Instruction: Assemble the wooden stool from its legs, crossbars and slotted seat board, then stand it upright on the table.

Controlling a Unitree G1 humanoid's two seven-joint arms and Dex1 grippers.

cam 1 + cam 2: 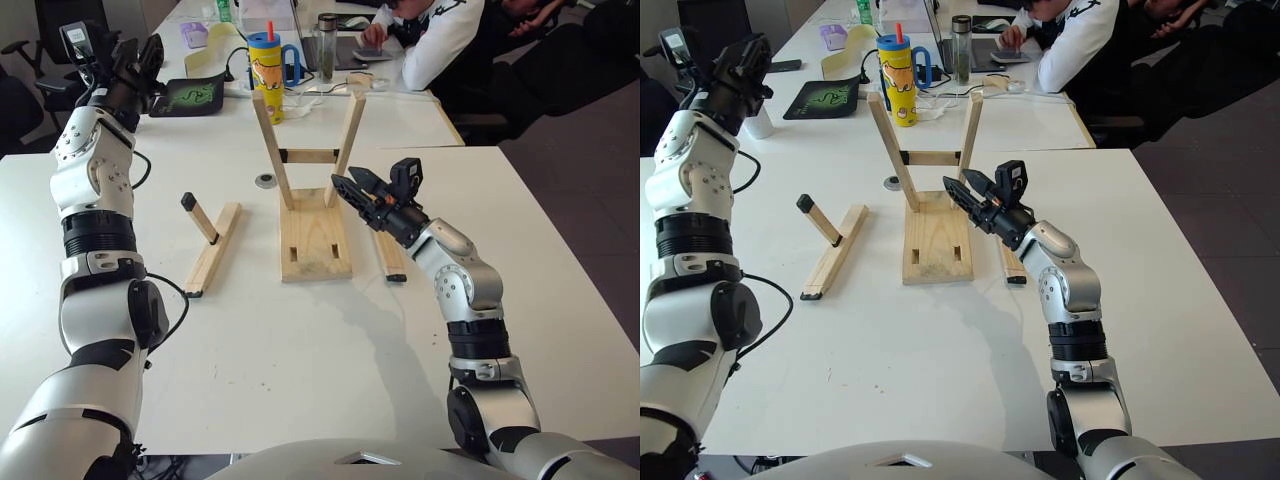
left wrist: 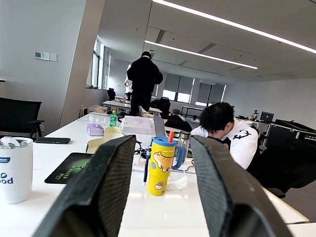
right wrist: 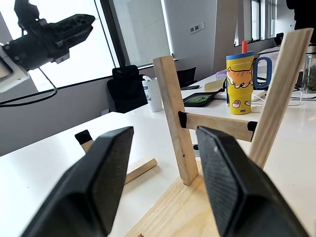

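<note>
The slotted seat board (image 1: 315, 248) lies flat mid-table. Two legs (image 1: 270, 150) joined by a crossbar (image 1: 310, 156) stand slanted in its far end. My right gripper (image 1: 345, 188) is open just right of that frame, near the right leg's foot, with nothing between its fingers (image 3: 98, 182). A single leg lies left of the board, a black-capped crossbar sticking up from it. Another wooden piece (image 1: 390, 255) lies right of the board, under my right forearm. My left gripper (image 1: 145, 55) is raised high at the far left, open and holding nothing.
A yellow cup (image 1: 265, 75), a bottle (image 1: 327, 45) and a black mat (image 1: 195, 95) sit on the far table, where a person is seated. A white cup (image 1: 758, 122) stands far left. A round grommet (image 1: 265, 181) lies behind the board. The front of the near table is bare.
</note>
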